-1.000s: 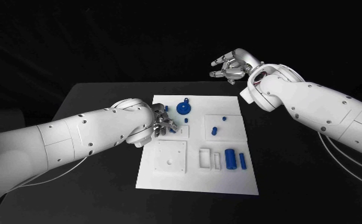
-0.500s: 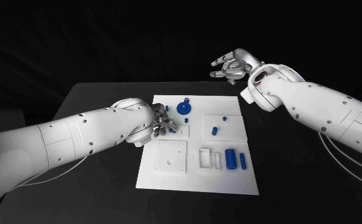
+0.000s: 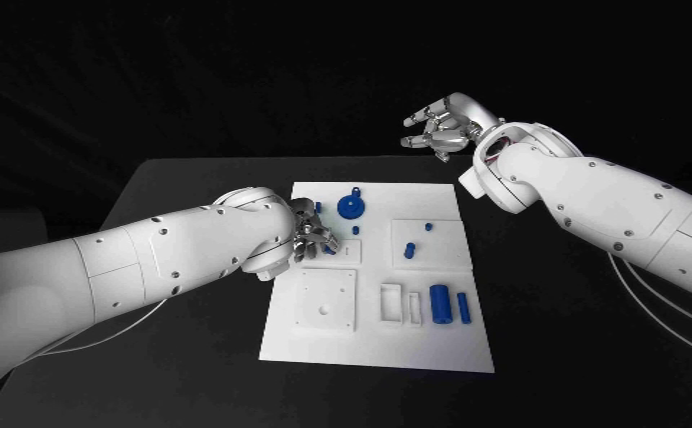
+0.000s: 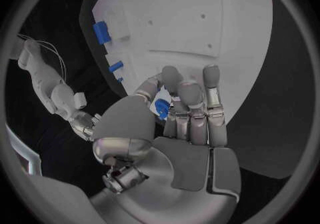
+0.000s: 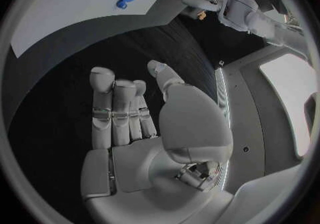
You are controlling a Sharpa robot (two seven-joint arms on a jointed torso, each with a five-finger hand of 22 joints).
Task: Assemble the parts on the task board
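Small blue part [image 4: 161, 108]: pinched between thumb and fingers of the left hand [image 3: 310, 238], low over the left side of the task board [image 3: 433, 348]. Held so, presumably, to be carried to a seat on the board; which seat cannot be told.

Left hand [image 4: 180, 122]: fingers curled in on the part, over the board's left middle, just above the raised white square plate [image 3: 327, 298].

Task board: white plate, centre of the black table [image 3: 188, 198].

Blue disc [image 3: 351, 208]: on the board's far end, a small blue peg [image 3: 356, 230] just beside it.

Blue pegs [image 3: 410, 249]: on the right-hand block, middle of the board.

Blue cylinders [image 3: 440, 303]: two, lying side by side on the board at the near right.

Right hand [image 3: 444, 126]: raised beyond the board's far edge, well apart from it, fingers loosely spread, holding nothing [image 5: 133, 122]. Likely parked to keep out of the way.

Obstructions: none apparent between left hand and board; the disc and peg stand near its fingers.
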